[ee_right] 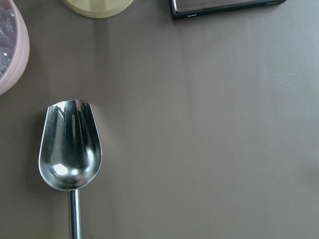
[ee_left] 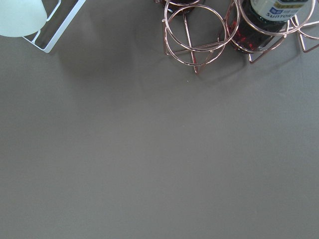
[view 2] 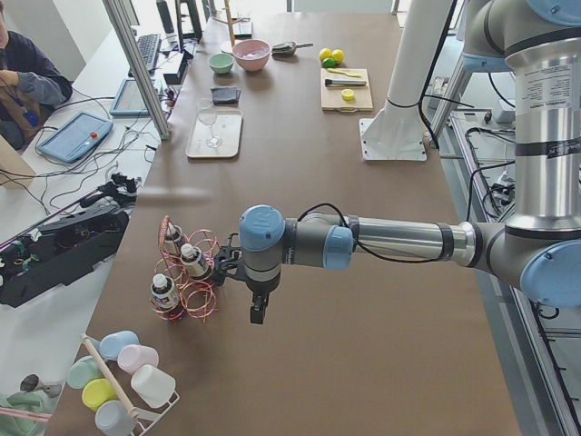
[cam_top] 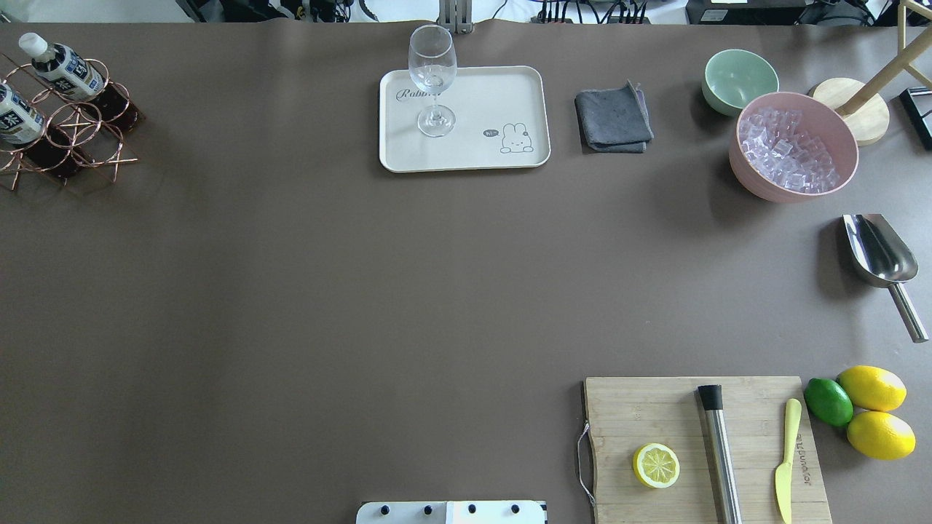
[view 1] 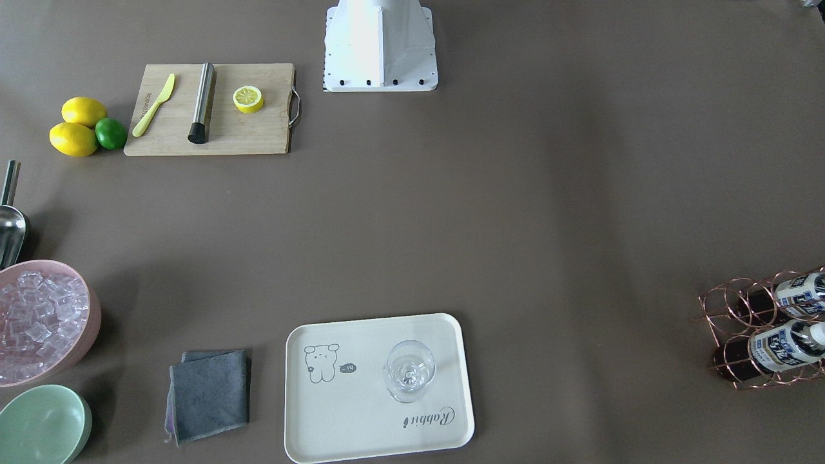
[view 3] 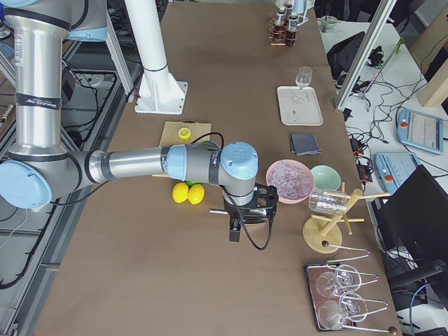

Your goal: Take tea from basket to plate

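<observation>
Left hand hangs fingers-down from a forearm stretched level over the counter, just beside the basket. It shows only in the side view, so I cannot tell whether its fingers are spread or pressed together. Right hand also points down from a level forearm, above a polished steel scoop near the pink bowl of ice. Whether it is spread or closed I cannot tell either.

The tea is a set of small white-capped bottles of dark liquid with white-and-blue labels. They sit upright in the round copper-wire rings of the basket. The plate, smooth cream with rounded corners, lies well apart from it and carries a clear stemmed glass standing upright.
</observation>
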Controlling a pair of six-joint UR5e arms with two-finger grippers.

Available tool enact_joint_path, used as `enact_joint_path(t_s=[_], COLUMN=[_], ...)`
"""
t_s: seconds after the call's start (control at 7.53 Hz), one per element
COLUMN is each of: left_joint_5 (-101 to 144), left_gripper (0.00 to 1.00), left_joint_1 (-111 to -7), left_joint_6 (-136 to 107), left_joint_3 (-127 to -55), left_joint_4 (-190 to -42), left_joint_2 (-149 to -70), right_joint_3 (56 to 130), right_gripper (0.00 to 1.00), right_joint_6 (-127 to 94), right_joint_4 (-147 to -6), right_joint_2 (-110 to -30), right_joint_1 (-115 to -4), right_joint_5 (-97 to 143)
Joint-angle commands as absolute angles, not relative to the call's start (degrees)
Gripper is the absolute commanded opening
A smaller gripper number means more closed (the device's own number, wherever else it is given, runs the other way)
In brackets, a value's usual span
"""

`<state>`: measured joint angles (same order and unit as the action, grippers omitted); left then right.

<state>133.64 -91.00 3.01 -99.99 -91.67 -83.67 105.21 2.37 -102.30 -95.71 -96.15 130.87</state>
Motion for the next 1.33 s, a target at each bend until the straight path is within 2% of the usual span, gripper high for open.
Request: enact_joint_path(t_s=[0.0, 0.8, 1.2], left_joint_5=[133.7, 135.8, 135.8], left_gripper=[0.98, 0.99, 0.99], left_joint_1=[-91.1, -91.1, -91.1], left_joint_6=[3.3, 3.6, 14.3], left_joint_3=[-100.7, -102.5, -101.9], left_joint_4=[-91.7, -91.5, -91.2], left_joint_2=[-83.6, -84.5, -87.4], right_joint_3=[105.2, 105.3, 105.3], right_gripper=[1.00, 1.00, 1.00], right_joint_6=[2.4, 2.4, 2.4], right_joint_4=[-102.3, -102.4, -102.4], right_joint_2=[-95.6, -95.6, -95.6], right_joint_1=[-96.2, -96.2, -96.2], right_joint_5=[130.9, 130.9, 130.9])
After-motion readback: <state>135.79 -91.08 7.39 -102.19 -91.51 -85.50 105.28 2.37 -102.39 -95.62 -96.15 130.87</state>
